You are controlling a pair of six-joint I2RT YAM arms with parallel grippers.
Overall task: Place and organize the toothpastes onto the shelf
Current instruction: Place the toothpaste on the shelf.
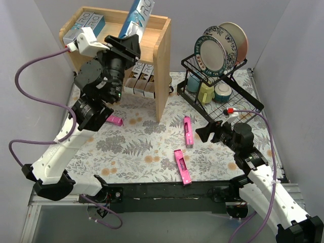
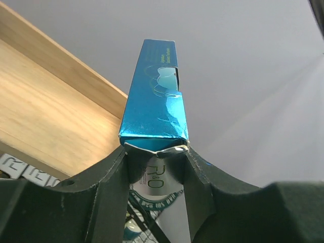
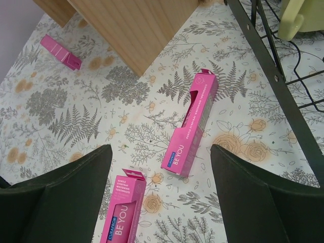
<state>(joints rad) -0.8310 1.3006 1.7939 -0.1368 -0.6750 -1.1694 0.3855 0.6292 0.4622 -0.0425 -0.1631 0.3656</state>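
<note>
My left gripper (image 1: 127,41) is shut on a silver carton with a teal-blue end (image 1: 136,17), held tilted up over the top of the wooden shelf (image 1: 161,55); the left wrist view shows the carton (image 2: 154,106) pinched between my fingers. Two silver-teal cartons (image 1: 86,24) lie on the shelf top at the left. Several cartons (image 1: 140,81) stand on the lower tier. Three pink cartons lie on the table: one (image 1: 188,131) by the rack, one (image 1: 182,166) near the front, one (image 1: 115,120) under my left arm. My right gripper (image 1: 206,133) is open above the pink cartons (image 3: 192,124) (image 3: 121,215).
A black wire dish rack (image 1: 218,83) with plates, a mug and bowls stands at the back right, and its frame (image 3: 276,81) is close to my right gripper. The floral table cloth (image 1: 147,147) covers the table. Grey walls close in on both sides.
</note>
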